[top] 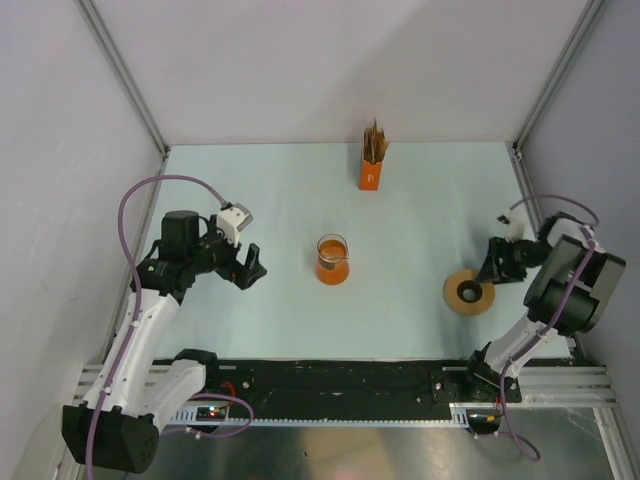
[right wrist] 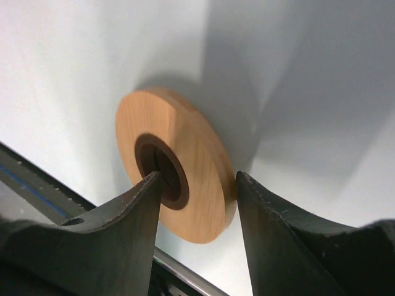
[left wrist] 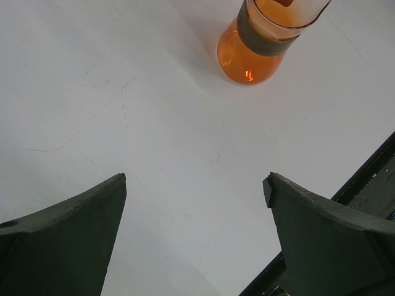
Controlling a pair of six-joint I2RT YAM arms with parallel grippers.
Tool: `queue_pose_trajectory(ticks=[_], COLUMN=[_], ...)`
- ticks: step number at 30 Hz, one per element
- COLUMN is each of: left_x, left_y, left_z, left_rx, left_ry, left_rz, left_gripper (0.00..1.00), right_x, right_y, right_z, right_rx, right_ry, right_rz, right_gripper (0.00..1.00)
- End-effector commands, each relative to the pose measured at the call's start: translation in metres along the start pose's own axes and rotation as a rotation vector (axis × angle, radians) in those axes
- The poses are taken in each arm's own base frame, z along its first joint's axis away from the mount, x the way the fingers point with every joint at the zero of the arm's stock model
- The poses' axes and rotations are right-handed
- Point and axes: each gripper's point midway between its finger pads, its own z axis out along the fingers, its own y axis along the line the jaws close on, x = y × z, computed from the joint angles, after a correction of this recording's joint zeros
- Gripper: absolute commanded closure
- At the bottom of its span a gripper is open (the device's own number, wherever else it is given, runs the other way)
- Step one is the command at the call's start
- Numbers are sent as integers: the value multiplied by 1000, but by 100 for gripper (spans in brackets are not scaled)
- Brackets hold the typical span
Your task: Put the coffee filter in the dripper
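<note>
- Dark fingers [right wrist: 117, 234] of the right end effector [right wrist: 197, 177] fill the bottom of its wrist view. They straddle one side of a round wooden disc [right wrist: 200, 139], with one tip at the dark centre hole and the other right against the outer rim.
- Honestly can't tell if it's properly clenched on the wood or just sitting around it.
- That disc lies flat on the pale bench [top: 420, 200], over on the right, near the black front rail [top: 340, 375].
- Over on the other side, the left end effector [left wrist: 196, 179] is released, jaws wide apart, hovering above bare bench.
- An orange glass beaker [left wrist: 247, 58] stands upright just ahead of it, roughly mid-bench.
- A small orange box [top: 370, 177] stands at the back with a bunch of brown papers [top: 376, 143] poking out the top.
- As for the coffee filter and the dripper, those look to be the brown papers in the orange box and the wooden disc by the right end effector.
</note>
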Motion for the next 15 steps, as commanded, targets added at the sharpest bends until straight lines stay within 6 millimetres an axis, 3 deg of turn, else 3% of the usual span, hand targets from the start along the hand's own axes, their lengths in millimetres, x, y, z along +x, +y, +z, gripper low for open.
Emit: queue_pose_trajectory(ticks=[1,6,9,12,15], left_x=[-11,-10,-10,-9,-7], left_y=[-5,-6,-8,-11,-12], left_z=[-6,-7,-8,-9,-9], left_rx=[4,0,3,13,15], left_ry=[-41,-47,-52,-57,-60], left_rz=[13,8,4,1,-6], left_gripper=[0,0,0,0,0], right_x=[-31,-49,-48,-47,-48], right_y=[61,118,136,134,116], right_z=[23,51,60,56,44], right_rx=[-151,-282,-361,-385,-357], right_ry=[23,86,121,113,81], right_rz=[3,-38,-19,1,43], right_gripper=[44,40,34,27,26])
